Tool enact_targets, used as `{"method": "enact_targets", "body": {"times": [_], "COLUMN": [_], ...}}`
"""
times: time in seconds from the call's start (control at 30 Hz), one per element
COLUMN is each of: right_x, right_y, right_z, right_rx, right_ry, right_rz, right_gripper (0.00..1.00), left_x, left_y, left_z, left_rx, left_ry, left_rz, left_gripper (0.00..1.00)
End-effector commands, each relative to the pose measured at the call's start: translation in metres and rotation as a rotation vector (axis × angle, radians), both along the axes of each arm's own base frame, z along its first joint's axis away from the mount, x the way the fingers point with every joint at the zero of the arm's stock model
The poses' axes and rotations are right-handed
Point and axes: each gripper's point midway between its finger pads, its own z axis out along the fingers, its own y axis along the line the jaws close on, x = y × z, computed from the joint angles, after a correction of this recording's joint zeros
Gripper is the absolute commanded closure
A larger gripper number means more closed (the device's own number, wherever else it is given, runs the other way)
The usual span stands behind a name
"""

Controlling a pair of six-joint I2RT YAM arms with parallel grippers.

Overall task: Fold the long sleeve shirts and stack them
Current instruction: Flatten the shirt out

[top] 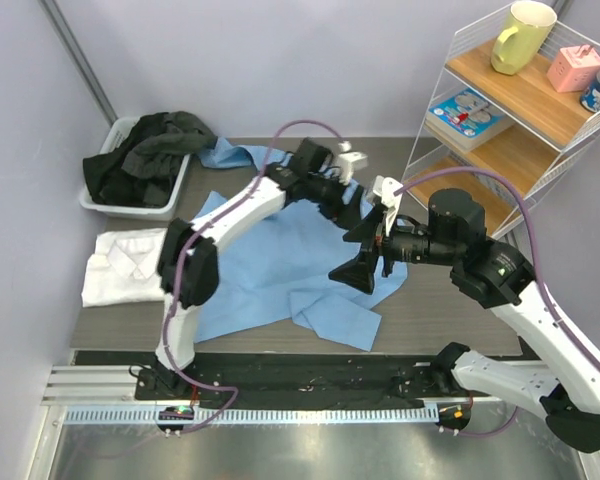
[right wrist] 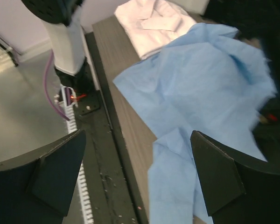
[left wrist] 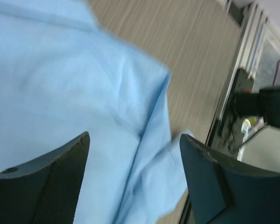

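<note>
**Both grippers open above the blue shirt, white shirt folded at left**

Start at your far left. A grey bin [top: 128, 208] heaped with dark clothes [top: 145, 155] sits at the table's back corner. Just in front of it lies the white shirt [top: 128, 268], folded into a flat, squarish packet with a collar showing on its top face. In the right wrist view, its right edge meets the blue cloth.

The light blue shirt [top: 270, 260] lies unfolded and rumpled across the middle of the table [top: 460, 310]. Its long axis runs on a diagonal. One end points to the far left beside the bin, and the other is a loose flap pointing to the near right, toward the arm bases. You cannot tell which end has the collar.

Your left gripper [left wrist: 134, 137] reaches over the far middle of that shirt. Its fingers are spread wide and there is nothing between them. Blue cloth and a folded seam lie below.

Your right gripper [right wrist: 137, 135] points leftward over the shirt's right side. It is also spread wide and holds nothing. Below it are the near flap and the table's front edge.

At the far right stands a wire shelf [top: 540, 100] with a yellow mug [top: 520, 35] on top.
</note>
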Motion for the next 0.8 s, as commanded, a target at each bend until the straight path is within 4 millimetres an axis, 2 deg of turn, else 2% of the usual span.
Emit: {"method": "enact_targets", "body": {"times": [0.0, 0.03, 0.1, 0.13, 0.17, 0.23, 0.27, 0.3, 0.33, 0.37, 0.4, 0.5, 0.57, 0.63, 0.7, 0.77], "right_x": [0.012, 0.016, 0.036, 0.046, 0.062, 0.081, 0.105, 0.113, 0.122, 0.134, 0.136, 0.135, 0.127, 0.119, 0.113, 0.111], "right_y": [-0.024, -0.025, -0.027, -0.029, -0.027, -0.031, -0.040, -0.042, -0.044, -0.051, -0.051, -0.051, -0.050, -0.054, -0.058, -0.066], "right_z": [-0.002, -0.006, -0.021, -0.031, -0.048, -0.069, -0.091, -0.100, -0.108, -0.125, -0.134, -0.166, -0.187, -0.214, -0.231, -0.253], "right_rx": [-0.154, -0.176, -0.239, -0.270, -0.313, -0.366, -0.410, -0.430, -0.453, -0.485, -0.506, -0.575, -0.596, -0.635, -0.670, -0.722], "right_ry": [-0.203, -0.224, -0.259, -0.257, -0.234, -0.203, -0.137, -0.124, -0.108, -0.068, -0.056, -0.021, 0.025, 0.091, 0.113, 0.162], "right_rz": [-0.037, -0.041, -0.088, -0.105, -0.121, -0.126, -0.161, -0.157, -0.158, -0.162, -0.141, -0.051, 0.001, 0.036, 0.070, 0.076], "right_gripper": [0.00, 0.00, 0.01, 0.02, 0.02, 0.10, 0.16, 0.20, 0.25, 0.33, 0.36, 0.41, 0.44, 0.46, 0.46, 0.46], "left_x": [0.024, 0.025, 0.022, 0.016, 0.010, -0.001, -0.002, -0.015, -0.021, -0.024, -0.037, -0.049, -0.060, -0.064, -0.063, -0.051], "left_y": [0.114, 0.130, 0.171, 0.184, 0.205, 0.227, 0.244, 0.255, 0.262, 0.272, 0.279, 0.293, 0.300, 0.308, 0.311, 0.312], "left_z": [0.094, 0.088, 0.059, 0.046, 0.019, -0.004, -0.017, -0.035, -0.043, -0.050, -0.063, -0.075, -0.088, -0.105, -0.118, -0.135], "left_rx": [-0.127, -0.095, 0.059, 0.127, 0.248, 0.344, 0.395, 0.444, 0.463, 0.472, 0.497, 0.510, 0.539, 0.592, 0.617, 0.639], "left_ry": [-0.152, -0.162, -0.177, -0.166, -0.156, -0.126, -0.124, -0.072, -0.053, -0.025, 0.016, 0.055, 0.093, 0.125, 0.138, 0.142], "left_rz": [0.142, 0.169, 0.192, 0.191, 0.192, 0.166, 0.171, 0.150, 0.138, 0.146, 0.123, 0.127, 0.117, 0.127, 0.130, 0.146], "left_gripper": [0.09, 0.08, 0.09, 0.09, 0.09, 0.12, 0.12, 0.14, 0.16, 0.16, 0.17, 0.18, 0.18, 0.17, 0.18, 0.18]}}
